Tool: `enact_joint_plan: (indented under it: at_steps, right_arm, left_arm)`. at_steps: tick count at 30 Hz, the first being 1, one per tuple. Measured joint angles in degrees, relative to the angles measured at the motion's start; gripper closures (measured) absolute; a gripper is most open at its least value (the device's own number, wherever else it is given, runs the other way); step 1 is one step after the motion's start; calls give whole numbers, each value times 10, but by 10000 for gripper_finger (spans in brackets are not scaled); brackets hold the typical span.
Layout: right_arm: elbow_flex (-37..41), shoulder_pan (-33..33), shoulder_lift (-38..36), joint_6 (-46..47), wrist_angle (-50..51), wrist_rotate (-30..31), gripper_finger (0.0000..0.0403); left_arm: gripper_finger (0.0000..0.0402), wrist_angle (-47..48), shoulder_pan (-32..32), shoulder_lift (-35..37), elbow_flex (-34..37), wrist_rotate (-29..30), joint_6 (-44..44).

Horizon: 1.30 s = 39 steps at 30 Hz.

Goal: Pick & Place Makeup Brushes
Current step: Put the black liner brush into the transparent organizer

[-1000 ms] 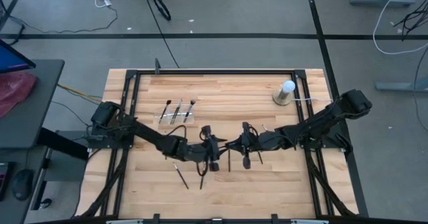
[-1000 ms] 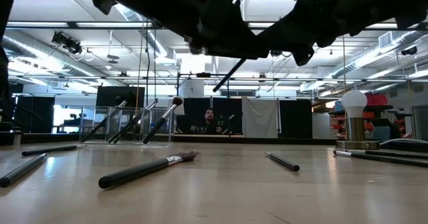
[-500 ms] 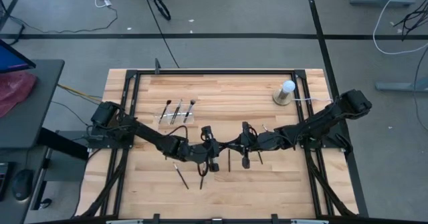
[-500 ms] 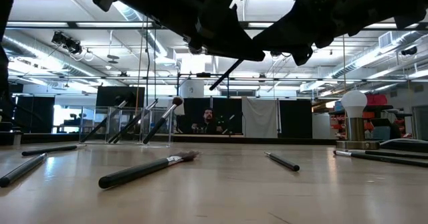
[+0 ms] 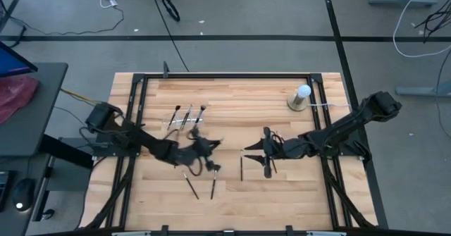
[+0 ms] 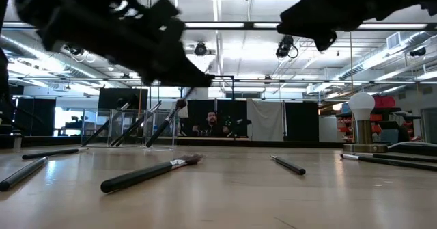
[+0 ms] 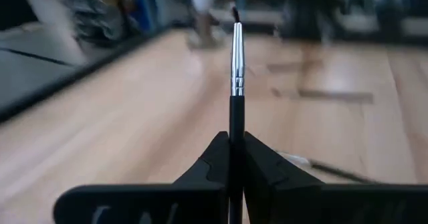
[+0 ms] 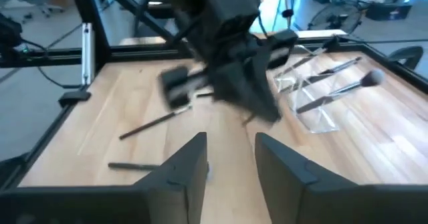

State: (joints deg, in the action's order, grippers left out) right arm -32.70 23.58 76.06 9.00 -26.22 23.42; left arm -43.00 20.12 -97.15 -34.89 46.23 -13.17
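My left gripper [image 5: 209, 146] [image 7: 236, 140] hangs over the table's middle left, shut on a thin makeup brush [image 7: 236, 83] with a black handle and silver ferrule. My right gripper [image 5: 246, 150] [image 8: 231, 157] stands open a little to its right, with nothing between its fingers. A clear holder [image 5: 184, 123] [image 6: 130, 126] at the far left has three brushes leaning in it. Several loose brushes lie flat on the wood, among them one near the front [image 5: 190, 187], one beside it [image 5: 213, 188] and one under the right gripper [image 5: 241, 168]. My left gripper pinches the brush's black handle [image 7: 236, 127] between its two fingers, just below the silver ferrule. The fingers come nearly level from the table's left. The brush sticks out past the fingertips, bristle end away, and is lifted clear of the table.
A white ball on a round base [image 5: 301, 97] [image 6: 360, 119] stands at the far right. A thick brush [image 6: 150, 173] and a thin one [image 6: 288, 165] lie close to the low camera. A black frame runs around the table's edge [image 5: 225, 75].
The two grippers stood tip to tip over the table's middle with a slanted brush between them. They have parted: my left gripper has swung toward the table's left, sinking and rolling, with the brush; my right gripper has drawn back a little toward the right.
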Motion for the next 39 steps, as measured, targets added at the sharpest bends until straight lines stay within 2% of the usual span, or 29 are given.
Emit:
enact_joint_plan:
  at_steps: [2, 4, 12, 15, 19, 26, 32, 39]
  right_arm:
    - [16, 3, 1, 7, -21, 0, 275]
    - [27, 2, 8, 18, -47, 1, 279]
    - [65, 2, 8, 26, -131, 1, 291]
    - [66, 2, 8, 25, -133, 1, 293]
    - [66, 2, 8, 25, -138, 1, 294]
    - [66, 2, 8, 25, -137, 1, 294]
    - [66, 2, 8, 25, -136, 1, 294]
    - [66, 2, 8, 25, -136, 1, 294]
  left_arm:
    - [383, -70, 0, 36, 48, 38, 1]
    - [382, -97, 0, 79, 93, 78, 3]
    - [383, -87, -1, 281, 197, 218, 54]
    - [382, -85, -4, 341, 220, 248, 92]
    - [382, -41, -12, 384, 242, 265, 90]
    - [381, 77, -37, 395, 270, 272, -16]
    - [380, 186, -69, 395, 270, 225, -111]
    - [379, 268, -102, 395, 270, 157, -175]
